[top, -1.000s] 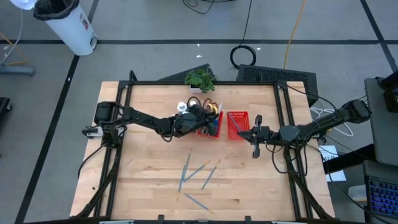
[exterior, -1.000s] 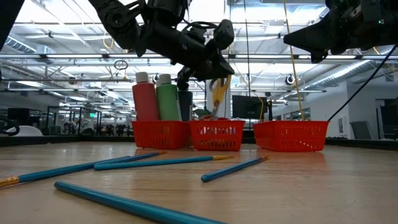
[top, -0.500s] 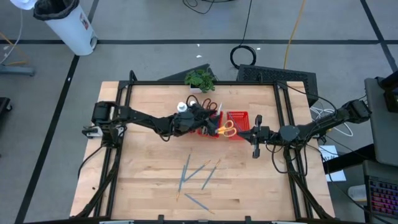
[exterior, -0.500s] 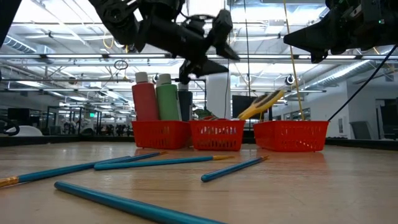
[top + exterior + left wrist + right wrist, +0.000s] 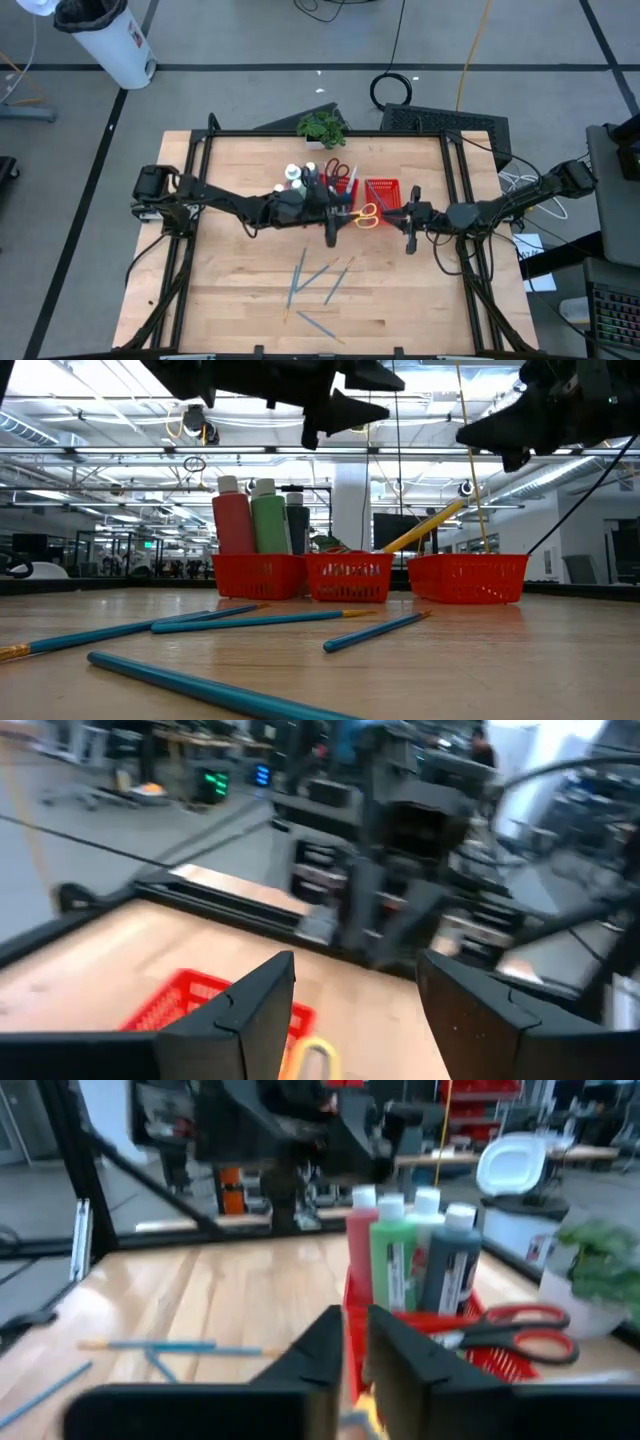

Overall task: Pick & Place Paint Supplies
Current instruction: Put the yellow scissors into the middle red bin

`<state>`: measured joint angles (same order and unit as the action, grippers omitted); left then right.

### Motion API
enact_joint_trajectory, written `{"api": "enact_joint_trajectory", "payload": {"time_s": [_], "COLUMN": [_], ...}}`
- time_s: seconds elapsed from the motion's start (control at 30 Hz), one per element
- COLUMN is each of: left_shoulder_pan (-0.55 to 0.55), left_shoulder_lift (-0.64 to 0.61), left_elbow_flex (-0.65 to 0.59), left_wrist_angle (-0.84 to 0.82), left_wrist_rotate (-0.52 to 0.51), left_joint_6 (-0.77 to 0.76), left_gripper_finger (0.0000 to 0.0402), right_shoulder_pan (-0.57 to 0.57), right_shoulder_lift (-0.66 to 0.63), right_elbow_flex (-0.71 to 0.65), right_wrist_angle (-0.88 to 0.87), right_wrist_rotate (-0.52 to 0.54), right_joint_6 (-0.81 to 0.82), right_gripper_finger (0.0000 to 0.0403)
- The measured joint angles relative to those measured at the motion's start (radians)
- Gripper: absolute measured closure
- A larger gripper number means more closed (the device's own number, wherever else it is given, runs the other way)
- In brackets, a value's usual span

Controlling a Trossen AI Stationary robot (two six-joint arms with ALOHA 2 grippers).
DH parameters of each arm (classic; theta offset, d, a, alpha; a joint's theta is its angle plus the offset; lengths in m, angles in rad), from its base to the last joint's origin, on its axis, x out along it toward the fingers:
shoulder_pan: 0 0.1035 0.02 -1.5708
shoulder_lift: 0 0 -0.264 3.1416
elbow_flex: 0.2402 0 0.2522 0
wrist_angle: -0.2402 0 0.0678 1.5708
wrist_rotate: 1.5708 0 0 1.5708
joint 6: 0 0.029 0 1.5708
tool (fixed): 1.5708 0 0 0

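Observation:
Yellow-handled scissors (image 5: 364, 212) lie tilted across the middle red tray, their handles (image 5: 432, 523) sticking up toward the right tray (image 5: 383, 192). My left gripper (image 5: 332, 230) hovers open above and just near of them (image 5: 355, 965), touching nothing. Paint bottles (image 5: 255, 515) stand in the left tray part, and red-handled scissors (image 5: 339, 169) lie behind. Several grey-green brushes (image 5: 312, 277) lie flat on the table. My right gripper (image 5: 398, 213) waits shut beside the right tray (image 5: 355, 1330).
The red mesh trays (image 5: 350, 578) sit at the table's middle, far of the brushes (image 5: 240, 622). A small potted plant (image 5: 321, 127) stands at the far edge. Bare wood spreads to the left, right and near sides.
My left gripper has let go of the yellow scissors above the middle tray, then risen and drawn back toward the near edge. The scissors fell and now lean across the middle tray with their handles toward the right tray.

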<state>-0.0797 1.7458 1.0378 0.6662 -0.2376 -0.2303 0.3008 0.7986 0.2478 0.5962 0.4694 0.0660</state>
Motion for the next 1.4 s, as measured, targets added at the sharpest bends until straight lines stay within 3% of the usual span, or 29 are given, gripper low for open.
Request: {"api": "enact_joint_trajectory", "payload": {"time_s": [0.27,0.47,0.6,0.9,1.0,1.23,1.4], "left_shoulder_pan": [-0.024,-0.036,-0.035,-0.036,-0.036,-0.036,-0.036], "left_shoulder_lift": [0.011,0.051,0.048,0.048,0.048,0.048,0.048], "left_elbow_flex": [0.000,0.000,0.000,0.000,0.000,0.000,0.000], "left_wrist_angle": [-0.139,-0.210,-0.211,-0.221,-0.220,-0.221,-0.222], "left_wrist_rotate": [0.090,0.049,0.054,0.055,0.055,0.055,0.055], "left_joint_6": [0.042,0.022,0.008,0.016,0.016,0.018,0.018], "left_gripper_finger": [0.0183,0.0183,0.0183,0.0183,0.0183,0.0183,0.0183], "right_shoulder_pan": [0.002,0.009,0.034,0.029,0.005,-0.061,-0.075], "right_shoulder_lift": [0.000,0.006,0.046,0.137,0.186,0.326,0.350], "right_elbow_flex": [0.000,0.000,0.000,0.000,0.000,0.000,0.000], "right_wrist_angle": [-0.066,-0.097,-0.171,-0.179,-0.114,0.016,0.066], "right_wrist_rotate": [0.000,-0.003,0.002,0.053,0.019,-0.029,-0.047], "right_joint_6": [0.012,-0.022,0.032,0.515,0.617,0.733,0.755], "right_gripper_finger": [0.0222,0.0168,0.0164,0.0188,0.0192,0.0193,0.0215]}}
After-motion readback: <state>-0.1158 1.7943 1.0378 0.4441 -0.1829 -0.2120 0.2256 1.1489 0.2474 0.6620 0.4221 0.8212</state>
